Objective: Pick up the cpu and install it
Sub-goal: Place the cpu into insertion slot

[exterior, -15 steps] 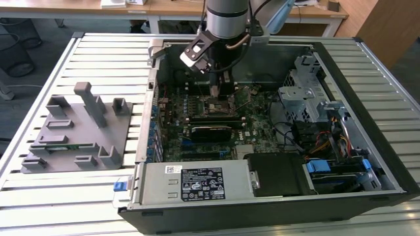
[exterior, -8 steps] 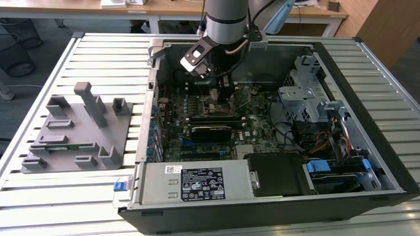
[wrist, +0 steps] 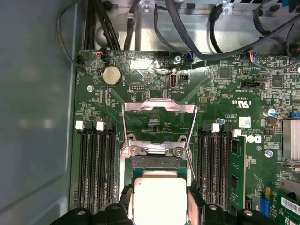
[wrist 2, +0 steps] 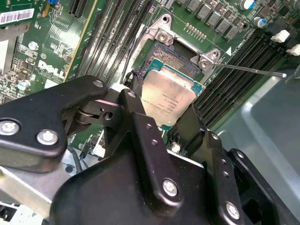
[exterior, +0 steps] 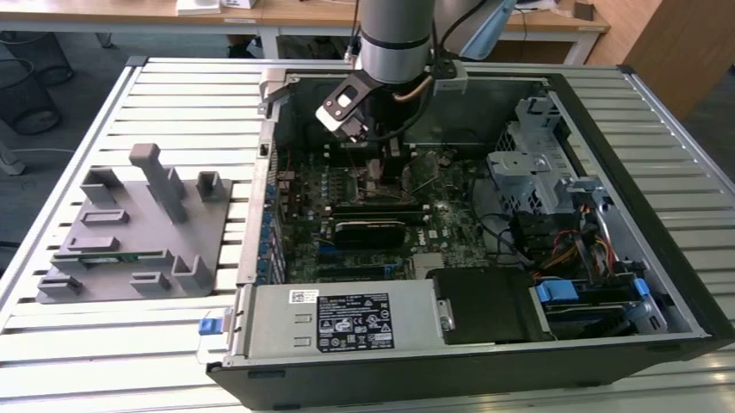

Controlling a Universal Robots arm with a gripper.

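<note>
Inside the open computer case [exterior: 460, 366], your gripper's [wrist 2: 161, 112] fingers pinch the cpu [wrist 2: 171, 91] by opposite edges. It is held flat over the open socket [wrist: 154, 161], probably so it seats squarely.

Bright, even room light lies on the slatted table [exterior: 172, 86], while the inside of the computer case [exterior: 460, 366] is dimmer, shadowed beneath the arm [exterior: 397, 39]. In the first wrist view the cpu [wrist: 159, 199] glares pale, nearly washed out

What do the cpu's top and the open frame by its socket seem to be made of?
The cpu: top looks like metal, pale silver with a soft matte sheen. The open frame: likely bare steel, judging by its bright, reflective grey strips.
</note>
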